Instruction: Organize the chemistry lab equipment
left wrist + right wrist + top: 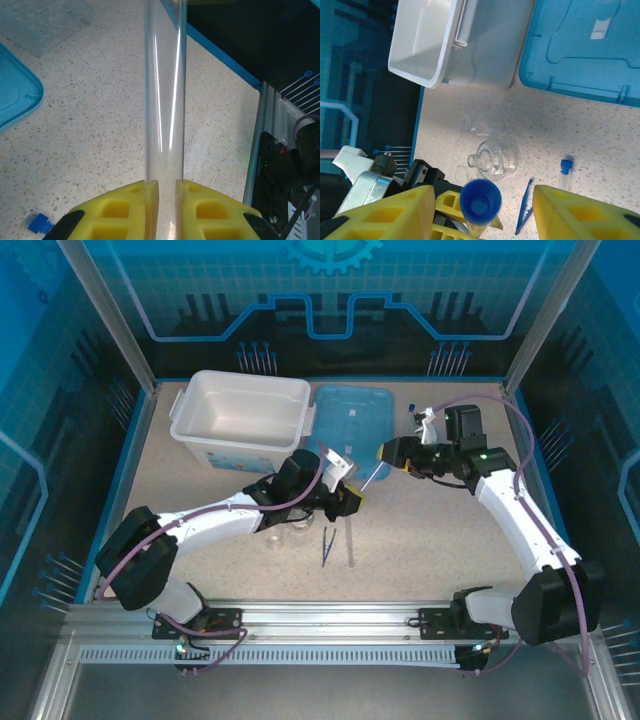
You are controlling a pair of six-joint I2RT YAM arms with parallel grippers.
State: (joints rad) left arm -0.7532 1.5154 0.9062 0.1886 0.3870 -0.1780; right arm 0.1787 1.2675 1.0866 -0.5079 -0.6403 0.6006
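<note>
My left gripper point(166, 186) is shut on a long clear tube point(165, 90) that runs straight out from its yellow fingers. From above, this gripper point(350, 498) holds the tube point(368, 478) slanting up to the right toward my right gripper point(386, 453). In the right wrist view the tube's blue cap point(480, 200) sits between the fingers of my open right gripper point(485, 194), with a gap on each side. On the table lie a glass flask point(496, 160), a small beaker point(478, 128), dark-blue tweezers point(524, 214) and another blue-capped tube point(564, 171).
The white tub point(240, 418) stands at the back left with the flat blue lid point(352, 415) beside it. A clear dimpled plastic piece point(45, 22) lies near the lid. The flask and beaker point(285, 536), tweezers point(327, 546) and a tube point(350, 540) lie under the left arm.
</note>
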